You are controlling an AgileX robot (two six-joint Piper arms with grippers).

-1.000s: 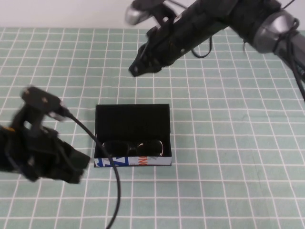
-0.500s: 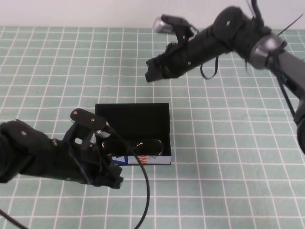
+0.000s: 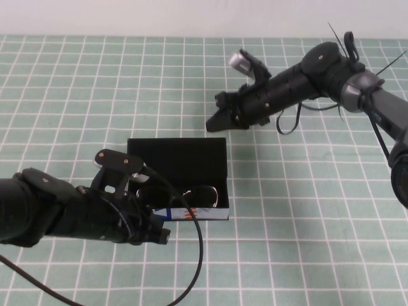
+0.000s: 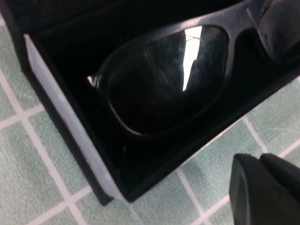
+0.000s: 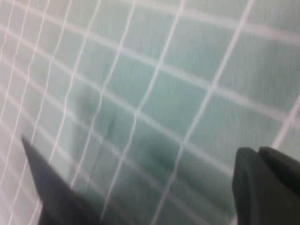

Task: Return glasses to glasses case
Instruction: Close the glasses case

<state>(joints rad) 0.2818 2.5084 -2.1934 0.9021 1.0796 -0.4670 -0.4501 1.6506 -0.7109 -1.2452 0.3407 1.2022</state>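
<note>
The glasses case (image 3: 177, 155) lies open at the middle of the table, with its white printed front edge (image 3: 204, 215) toward me. The black glasses (image 3: 199, 195) lie inside it along the front wall. My left gripper (image 3: 162, 234) is shut and empty, low over the table at the case's front left corner. In the left wrist view one grey lens (image 4: 164, 79) fills the case (image 4: 70, 126), and the gripper (image 4: 260, 161) sits just outside its wall. My right gripper (image 3: 213, 122) is shut and empty, hovering just beyond the lid's back right corner; its tips (image 5: 258, 154) show over bare mat.
A green mat with a white grid (image 3: 306, 210) covers the table. The left arm's cable (image 3: 191, 255) loops across the case's front. A white wall edge (image 3: 127, 19) runs along the back. A dark blurred shape (image 5: 51, 187) lies below the right gripper.
My left gripper has swung right to the case's front left corner. My right gripper has moved right and down toward the lid's back edge. The glasses stay in the case.
</note>
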